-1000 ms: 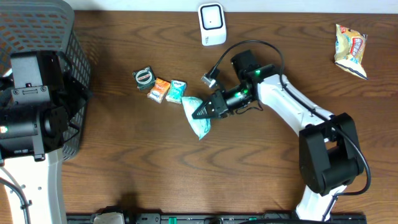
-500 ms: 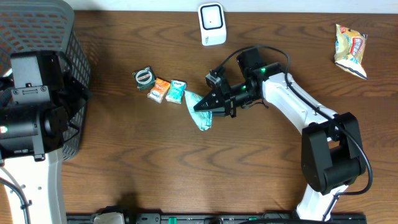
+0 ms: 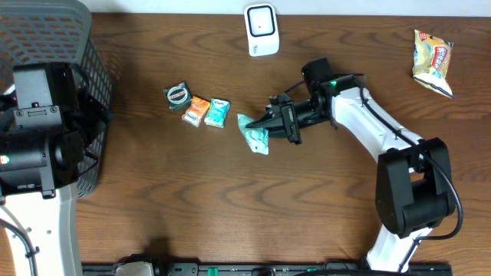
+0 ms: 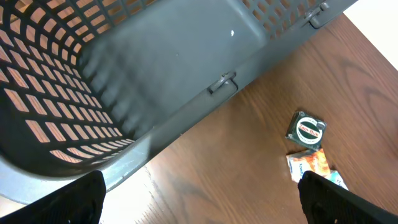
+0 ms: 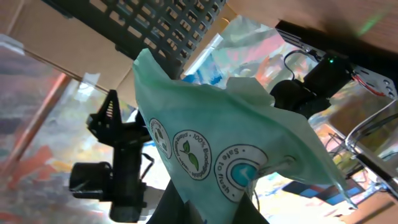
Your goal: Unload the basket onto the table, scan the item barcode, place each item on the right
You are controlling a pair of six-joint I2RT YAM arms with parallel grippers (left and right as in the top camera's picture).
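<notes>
My right gripper (image 3: pixel 270 126) is shut on a mint-green wipes packet (image 3: pixel 254 135), held off the table left of the arm. In the right wrist view the packet (image 5: pixel 211 140) fills the middle, pinched at its lower end by my gripper (image 5: pixel 214 208), and printed round labels face the camera. No barcode shows on it. A white scanner (image 3: pixel 261 29) stands at the table's back edge, above and slightly left of the gripper. My left gripper (image 4: pixel 199 200) hangs open over the basket's edge, with nothing between its fingers (image 4: pixel 68 199).
A dark grey mesh basket (image 3: pixel 46 31) fills the far left, its wall (image 4: pixel 155 74) close to the left wrist. A square dark green packet, an orange packet (image 3: pixel 197 110) and a small teal packet (image 3: pixel 218 113) lie in a row. A snack bag (image 3: pixel 432 61) lies at the back right.
My right gripper has swung back and slightly right with the wipes packet, turning it in the air. The left arm has stayed where it was.
</notes>
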